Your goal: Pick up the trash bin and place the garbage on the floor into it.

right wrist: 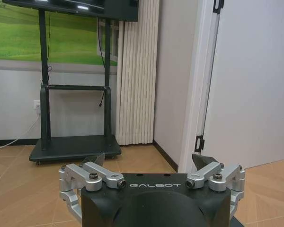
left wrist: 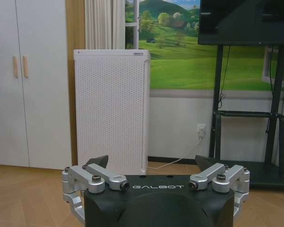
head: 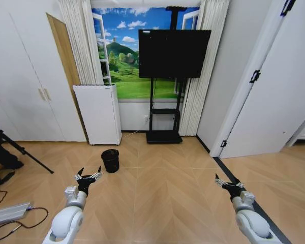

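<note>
head view: my left gripper (head: 89, 176) and right gripper (head: 226, 184) both spread wide, small black trash bin (head: 110, 160) just above-right of the left.

Head camera high, looking down — wrist cameras low, facing television stand (left wrist: 246, 113)

The floor (head: 162, 183) is light wood in a herringbone pattern. On the back wall a landscape mural (head: 127, 56) hangs between white curtains (head: 84, 40). A black TV (head: 174, 53) stands on a black stand (head: 164, 136). White wardrobe doors (head: 20, 86) are left, a white door (head: 274, 101) right.
</note>
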{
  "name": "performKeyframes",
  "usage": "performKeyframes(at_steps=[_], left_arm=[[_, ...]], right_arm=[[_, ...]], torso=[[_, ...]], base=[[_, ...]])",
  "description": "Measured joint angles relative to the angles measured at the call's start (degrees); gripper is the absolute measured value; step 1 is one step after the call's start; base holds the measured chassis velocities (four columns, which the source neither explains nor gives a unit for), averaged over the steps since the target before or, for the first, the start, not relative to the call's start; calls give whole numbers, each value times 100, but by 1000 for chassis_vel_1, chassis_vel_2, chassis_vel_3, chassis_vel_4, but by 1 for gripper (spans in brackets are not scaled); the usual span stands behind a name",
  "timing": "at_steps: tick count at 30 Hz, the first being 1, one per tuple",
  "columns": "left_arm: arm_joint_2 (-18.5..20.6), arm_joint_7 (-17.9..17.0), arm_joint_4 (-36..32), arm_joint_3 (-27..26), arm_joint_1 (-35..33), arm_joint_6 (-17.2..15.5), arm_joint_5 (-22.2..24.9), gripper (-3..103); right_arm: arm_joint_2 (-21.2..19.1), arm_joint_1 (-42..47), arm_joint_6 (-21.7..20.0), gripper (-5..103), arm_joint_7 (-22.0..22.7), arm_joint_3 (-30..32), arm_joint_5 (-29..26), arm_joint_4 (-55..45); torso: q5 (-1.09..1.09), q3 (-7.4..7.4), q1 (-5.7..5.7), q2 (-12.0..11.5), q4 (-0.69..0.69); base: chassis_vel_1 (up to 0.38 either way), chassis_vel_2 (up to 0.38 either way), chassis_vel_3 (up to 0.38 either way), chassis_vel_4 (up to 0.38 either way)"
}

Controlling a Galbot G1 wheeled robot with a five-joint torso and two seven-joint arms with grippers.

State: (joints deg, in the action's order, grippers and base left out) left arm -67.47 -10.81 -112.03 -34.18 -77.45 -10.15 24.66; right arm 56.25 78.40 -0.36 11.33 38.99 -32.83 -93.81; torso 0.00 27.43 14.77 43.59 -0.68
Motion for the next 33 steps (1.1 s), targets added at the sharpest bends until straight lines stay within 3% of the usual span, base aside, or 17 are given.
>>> performKeyframes(at_steps=[33], left_arm=[[0,1,0,0,-1,0,0,100]], right_arm=[[0,2,0,100,0,0,0,0]], torso=[[1,-1,-1,2,1]], base=[[32,-37,-34,31]])
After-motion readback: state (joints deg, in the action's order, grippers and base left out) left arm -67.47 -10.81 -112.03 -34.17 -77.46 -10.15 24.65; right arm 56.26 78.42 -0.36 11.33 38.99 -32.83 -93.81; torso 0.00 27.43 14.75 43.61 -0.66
